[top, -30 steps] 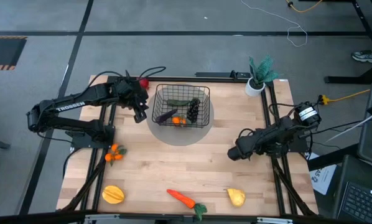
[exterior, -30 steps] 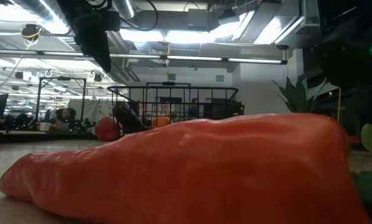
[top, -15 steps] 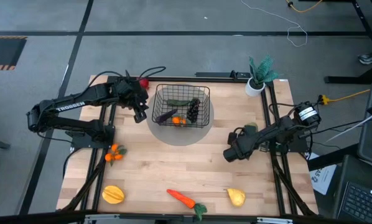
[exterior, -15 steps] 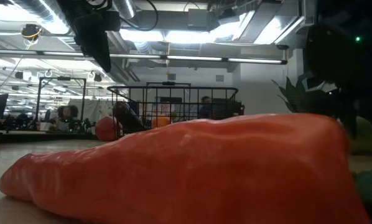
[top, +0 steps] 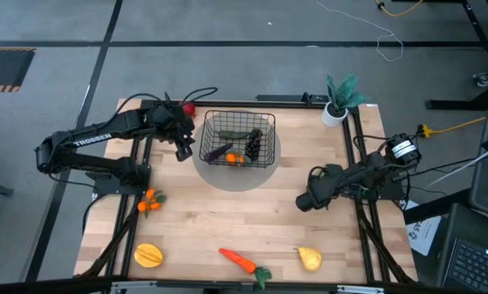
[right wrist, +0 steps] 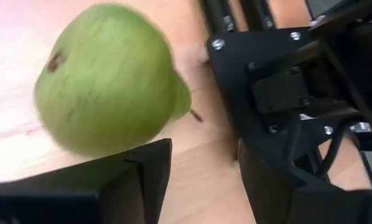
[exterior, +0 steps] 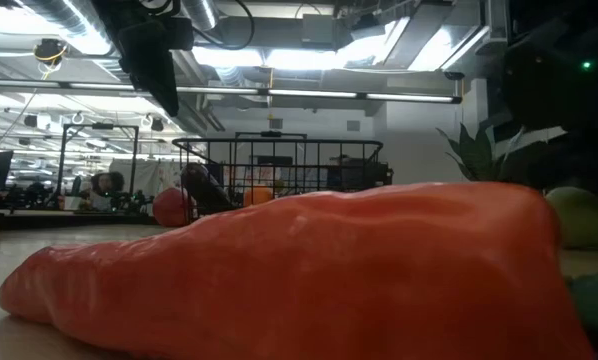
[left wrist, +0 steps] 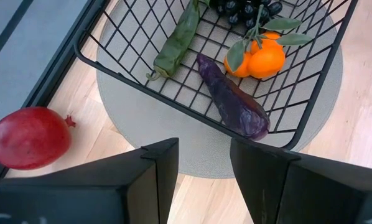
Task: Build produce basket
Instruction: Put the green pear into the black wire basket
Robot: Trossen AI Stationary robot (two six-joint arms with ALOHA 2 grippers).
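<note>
The black wire basket [top: 238, 139] stands on a round grey mat [left wrist: 192, 146]. It holds a green pepper [left wrist: 176, 37], a purple eggplant [left wrist: 232, 102], small oranges [left wrist: 260, 57] and dark grapes [top: 254, 144]. My left gripper [left wrist: 201, 149] hovers part open just left of the basket, with a red fruit [left wrist: 29, 137] on the table beside it. My right gripper [right wrist: 204, 149] is part open low over the table's right side [top: 305, 202]. A green fruit [right wrist: 108, 78] lies on the wood just ahead of one of its fingers. My right arm hides that fruit in the high view.
Along the near edge lie a carrot [top: 240, 261], a yellow pear [top: 309, 258] and a yellow-orange fruit [top: 148, 256]. Small oranges [top: 150, 202] sit at the left. A potted teal plant [top: 342, 98] stands at the far right corner. Bare wood spans the table's middle.
My right gripper has swung sideways at the wrist, a little toward the table's left and then partly back, staying low and part open. In the low view the green fruit was cut off by the picture's right edge and now shows more fully.
</note>
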